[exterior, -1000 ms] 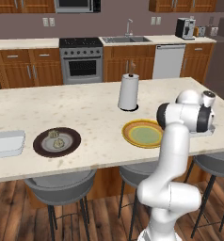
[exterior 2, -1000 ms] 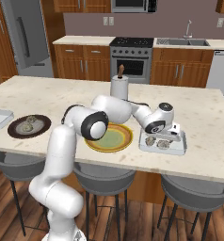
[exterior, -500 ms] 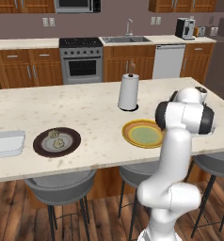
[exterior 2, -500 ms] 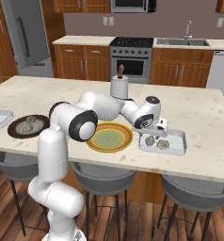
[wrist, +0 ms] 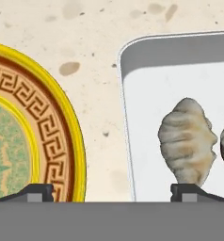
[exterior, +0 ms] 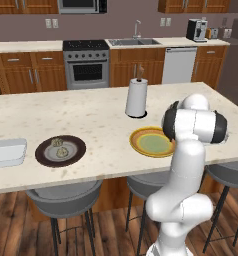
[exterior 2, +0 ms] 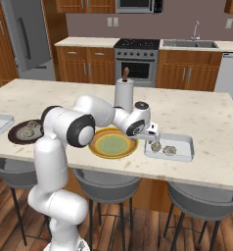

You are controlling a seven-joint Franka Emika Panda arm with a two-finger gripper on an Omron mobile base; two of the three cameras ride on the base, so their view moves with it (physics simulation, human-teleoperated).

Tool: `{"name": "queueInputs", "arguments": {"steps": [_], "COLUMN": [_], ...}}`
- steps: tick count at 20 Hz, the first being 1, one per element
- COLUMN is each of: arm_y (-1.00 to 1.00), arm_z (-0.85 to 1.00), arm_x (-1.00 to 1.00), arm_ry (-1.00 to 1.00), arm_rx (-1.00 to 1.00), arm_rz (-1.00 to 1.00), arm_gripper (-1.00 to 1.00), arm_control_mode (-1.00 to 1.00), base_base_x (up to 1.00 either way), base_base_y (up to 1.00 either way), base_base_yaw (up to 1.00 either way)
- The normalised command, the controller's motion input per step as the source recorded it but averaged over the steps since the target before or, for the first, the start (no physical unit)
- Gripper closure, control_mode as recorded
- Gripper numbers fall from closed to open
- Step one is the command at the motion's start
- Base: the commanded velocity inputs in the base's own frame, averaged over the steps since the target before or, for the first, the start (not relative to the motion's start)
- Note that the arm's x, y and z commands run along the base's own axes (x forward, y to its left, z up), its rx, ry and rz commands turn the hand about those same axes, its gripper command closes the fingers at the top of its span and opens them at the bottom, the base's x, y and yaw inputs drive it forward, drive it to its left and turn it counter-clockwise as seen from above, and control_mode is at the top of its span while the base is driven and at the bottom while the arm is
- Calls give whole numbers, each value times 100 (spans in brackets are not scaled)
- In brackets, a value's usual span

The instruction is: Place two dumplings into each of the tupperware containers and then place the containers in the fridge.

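The gripper hangs with its jaws wide apart over the left end of a tupperware container holding two dumplings.

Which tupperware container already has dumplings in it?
The container right of the yellow plate, by the open claw; it holds two dumplings. The other container looks empty.

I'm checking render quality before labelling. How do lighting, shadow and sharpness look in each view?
Left base view: even, flat light, no glare; the paper towel roll is sharp. Right base view: soft, faint shadows under the tupperware container. Hand view: a dumpling looks slightly soft up close, and the container wall throws a grey shadow band.
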Motion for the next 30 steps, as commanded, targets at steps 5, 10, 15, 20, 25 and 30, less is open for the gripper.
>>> {"name": "queueInputs", "arguments": {"steps": [5, 10, 15, 20, 25, 30], "arm_y": [0, 0, 3, 4, 0, 0], "arm_z": [-25, -9, -34, -22, -11, -20], "arm_x": [35, -1, -2, 3, 3, 14], "arm_ry": [0, 0, 0, 0, 0, 0], "arm_rx": [0, 0, 0, 0, 0, 0], "arm_rz": [0, 0, 0, 0, 0, 0], "arm_gripper": [-100, -100, -100, -100, 100, 100], "arm_control_mode": [-100, -100, -100, -100, -100, -100], "base_base_x": [0, 0, 0, 0, 0, 0], "base_base_y": [0, 0, 0, 0, 0, 0], "base_base_yaw": [0, 0, 0, 0, 0, 0]}}
